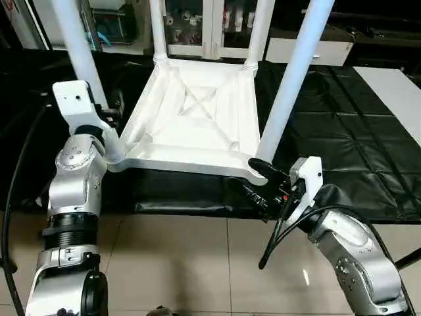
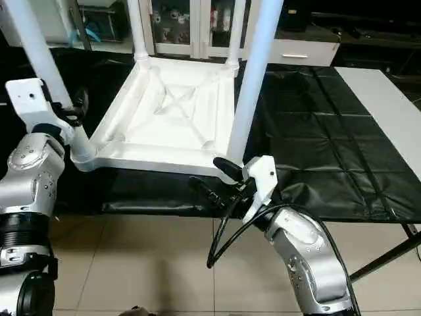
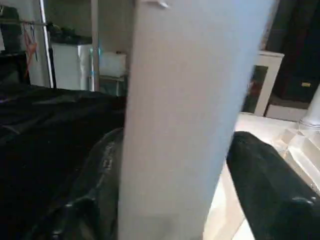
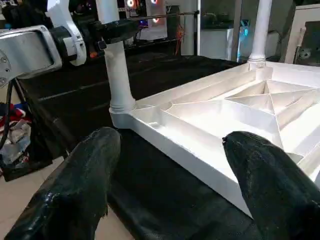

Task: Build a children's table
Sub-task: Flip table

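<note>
One black-covered work table, tiled floor.

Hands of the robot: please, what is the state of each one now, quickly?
Left hand: fingers on both sides of the near-left table leg; a firm grip cannot be told.
Right hand: open, holding nothing, at the tabletop edge.

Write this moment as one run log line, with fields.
white plastic tabletop: upside down, four white tube legs in sockets | left gripper: jaws around near-left leg | right gripper: open at near-right corner
</note>
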Available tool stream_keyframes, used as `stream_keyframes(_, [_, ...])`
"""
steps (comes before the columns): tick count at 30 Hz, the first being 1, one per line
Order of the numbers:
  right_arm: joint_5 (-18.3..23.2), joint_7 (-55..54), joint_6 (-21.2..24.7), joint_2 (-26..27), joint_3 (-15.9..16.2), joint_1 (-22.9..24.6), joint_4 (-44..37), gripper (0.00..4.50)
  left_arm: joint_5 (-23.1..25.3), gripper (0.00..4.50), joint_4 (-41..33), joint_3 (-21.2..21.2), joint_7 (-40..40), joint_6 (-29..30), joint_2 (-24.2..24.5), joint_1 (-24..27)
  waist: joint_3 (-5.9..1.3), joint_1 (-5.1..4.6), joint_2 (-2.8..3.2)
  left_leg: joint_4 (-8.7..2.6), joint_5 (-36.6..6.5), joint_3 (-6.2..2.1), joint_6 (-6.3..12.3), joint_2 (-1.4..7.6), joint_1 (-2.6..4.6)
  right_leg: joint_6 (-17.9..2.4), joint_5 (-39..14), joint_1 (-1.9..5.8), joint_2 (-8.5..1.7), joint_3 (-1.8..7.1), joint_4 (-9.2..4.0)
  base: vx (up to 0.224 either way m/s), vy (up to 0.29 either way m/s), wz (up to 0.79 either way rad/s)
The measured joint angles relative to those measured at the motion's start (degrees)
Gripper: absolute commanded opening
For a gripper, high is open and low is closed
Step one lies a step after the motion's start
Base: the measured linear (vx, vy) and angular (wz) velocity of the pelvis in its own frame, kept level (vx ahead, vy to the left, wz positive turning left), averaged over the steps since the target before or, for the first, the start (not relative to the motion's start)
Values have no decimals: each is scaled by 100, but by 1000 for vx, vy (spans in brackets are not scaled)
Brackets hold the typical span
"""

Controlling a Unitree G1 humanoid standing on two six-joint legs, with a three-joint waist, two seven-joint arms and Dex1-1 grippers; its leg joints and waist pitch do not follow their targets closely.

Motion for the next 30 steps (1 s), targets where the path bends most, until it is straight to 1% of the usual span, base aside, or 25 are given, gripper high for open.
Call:
stream_keyframes(1, [0,0,0,0,0,1,0,374,-32,292,-43,4,1,88,2,0,2,2,3,0,0,0,0,0,0,0,0,0,0,0,0,0,0,0])
stream_keyframes(5, [-1,-1,0,-1,0,21,0,374,-106,277,-209,32,21,335,2,3,8,13,13,0,0,0,0,0,-4,0,0,0,0,0,-3,0,0,0])
stream_keyframes(11, [10,-9,0,4,-2,144,-20,374,-209,222,-460,75,31,645,-1,24,15,41,24,0,0,0,0,0,-10,-1,-2,-1,0,0,-10,0,0,0])
stream_keyframes(12, [26,-9,1,5,-4,160,-20,374,-210,222,-488,77,31,679,4,32,20,46,32,0,0,1,0,0,-11,-1,-2,-1,-1,0,-10,0,0,0])
stream_keyframes(16, [92,-11,2,28,-5,161,-20,374,-245,204,-720,88,101,1007,-69,44,28,109,46,0,0,1,0,0,-9,-1,-2,-1,-1,0,-7,0,0,0])
stream_keyframes(18, [90,-52,1,67,-6,160,-20,374,-332,201,-913,110,233,1269,-173,43,38,136,65,0,0,3,0,0,-8,-1,-1,-1,-2,2,-7,0,0,0])
stream_keyframes(22, [47,-219,-33,133,-20,159,-11,374,-470,201,-1063,187,410,1486,-304,34,65,145,125,-1,0,7,0,0,-8,-1,-1,-6,-2,5,-4,0,0,0])
stream_keyframes(24, [-76,-347,-63,168,-27,141,42,374,-563,201,-1148,279,510,1592,-395,30,63,144,145,-4,0,8,1,0,-10,0,-2,-9,-2,6,-5,0,0,0])
stream_keyframes(26, [-165,-525,-107,203,-73,95,167,374,-683,201,-1293,362,653,1760,-548,29,57,148,184,-4,2,21,3,0,-13,0,-3,-13,-4,15,-7,0,0,0])
stream_keyframes(28, [-238,-717,-107,242,-139,78,263,374,-945,201,-1439,597,821,1928,-761,24,42,149,222,-7,3,45,12,-1,-11,3,-5,-21,-5,35,-6,0,0,0])
stream_keyframes(30, [-269,-917,-76,305,-255,28,379,374,-1226,201,-1586,809,946,2078,-967,25,39,157,227,-12,4,57,14,-1,-8,5,-7,-24,-5,46,-6,0,0,0])
